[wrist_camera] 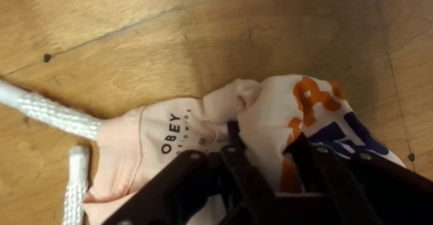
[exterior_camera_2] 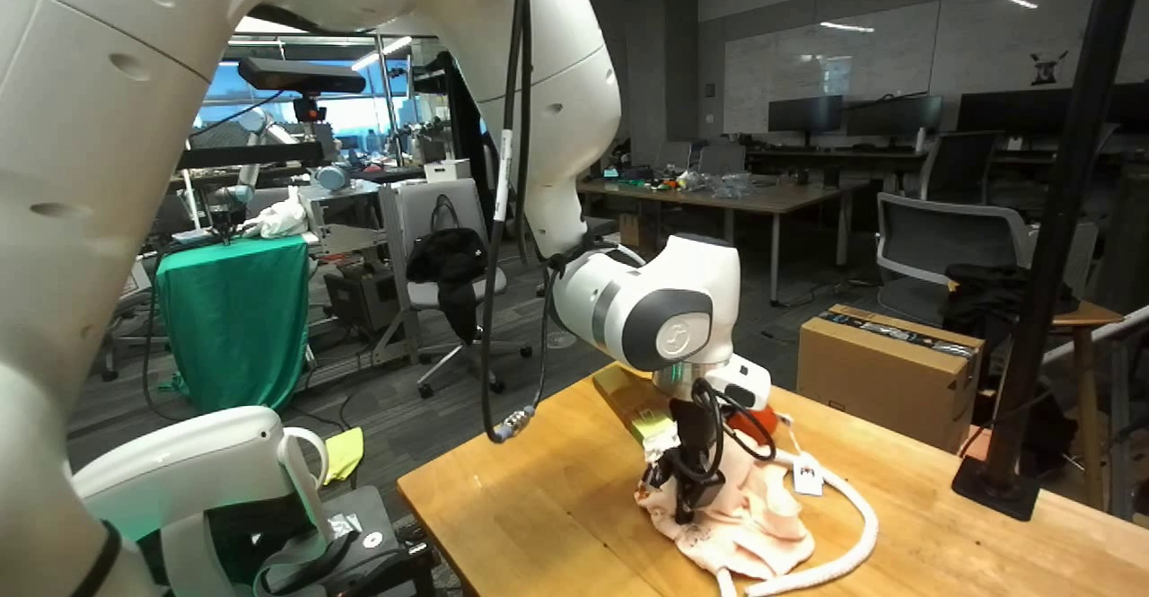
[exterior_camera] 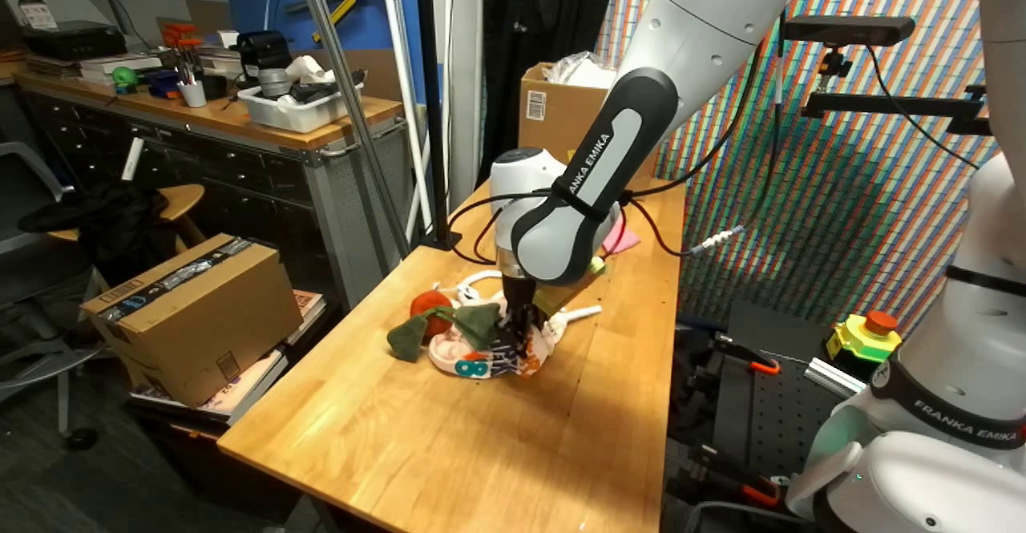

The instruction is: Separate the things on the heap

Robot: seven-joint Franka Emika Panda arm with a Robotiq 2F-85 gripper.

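In an exterior view, from left on the counter (exterior_camera: pixel 449 445), a dark green leaf-shaped piece (exterior_camera: pixel 476 325) lies in front of a red ball (exterior_camera: pixel 428 301); right of them is the pale pink printed bag (exterior_camera: pixel 489 362). The hand (wrist_camera: pixel 266 134) is down at this bag: its fingers stand apart with fabric between them, but whether they press it, I cannot tell. To the right comes an end of the white cord (exterior_camera: pixel 583 312); far off, well apart, a pink cloth (exterior_camera: pixel 622 238). The step seems to be grasping the bag; the next move calls for firm pinching and slow lifting. The bag reads “OBEY” above a smaller, unclear line; the base collar (exterior_camera: pixel 950 421), “FRANKA EMIKA”.
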